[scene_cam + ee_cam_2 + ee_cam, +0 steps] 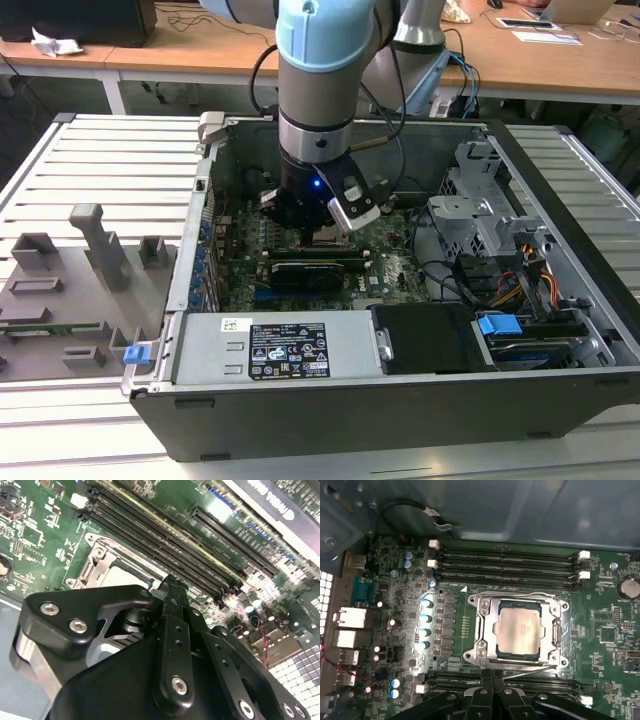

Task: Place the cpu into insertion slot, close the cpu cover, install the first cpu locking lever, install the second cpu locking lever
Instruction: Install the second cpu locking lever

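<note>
Partly gripper-hidden cpu cover [107, 562]

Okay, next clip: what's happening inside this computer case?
A single robot arm reaches down into the open computer case, working over the motherboard. The cpu already lies in the insertion slot, and the cpu cover appears folded down around it. The gripper sits right at the socket's edge beside the memory slots, its jaws together with nothing visibly held between them.
</note>
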Tool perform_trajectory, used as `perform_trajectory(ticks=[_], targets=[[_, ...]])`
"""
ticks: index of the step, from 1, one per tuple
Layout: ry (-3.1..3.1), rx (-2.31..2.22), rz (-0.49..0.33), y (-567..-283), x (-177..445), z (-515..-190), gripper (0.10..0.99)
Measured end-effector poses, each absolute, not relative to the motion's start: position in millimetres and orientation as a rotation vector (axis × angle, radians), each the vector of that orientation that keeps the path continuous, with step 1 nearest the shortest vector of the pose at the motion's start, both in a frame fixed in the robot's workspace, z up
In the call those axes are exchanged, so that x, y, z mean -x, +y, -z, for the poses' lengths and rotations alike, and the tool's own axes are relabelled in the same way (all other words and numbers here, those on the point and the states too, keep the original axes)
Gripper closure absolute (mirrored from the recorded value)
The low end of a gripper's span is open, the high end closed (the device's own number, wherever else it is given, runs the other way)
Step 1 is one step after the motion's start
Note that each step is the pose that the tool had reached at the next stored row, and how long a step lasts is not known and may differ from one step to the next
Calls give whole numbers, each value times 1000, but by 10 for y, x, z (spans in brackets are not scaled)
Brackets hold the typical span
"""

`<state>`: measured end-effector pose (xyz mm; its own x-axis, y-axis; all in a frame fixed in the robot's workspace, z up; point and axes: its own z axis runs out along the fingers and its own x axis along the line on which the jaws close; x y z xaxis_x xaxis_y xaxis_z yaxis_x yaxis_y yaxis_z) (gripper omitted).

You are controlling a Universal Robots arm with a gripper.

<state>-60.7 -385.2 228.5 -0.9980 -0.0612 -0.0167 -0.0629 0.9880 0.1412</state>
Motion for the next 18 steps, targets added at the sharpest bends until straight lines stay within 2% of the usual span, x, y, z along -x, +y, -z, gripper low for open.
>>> perform_trajectory(ticks=[18], targets=[[3112,97,-300,-3874,743,-2091,980]])
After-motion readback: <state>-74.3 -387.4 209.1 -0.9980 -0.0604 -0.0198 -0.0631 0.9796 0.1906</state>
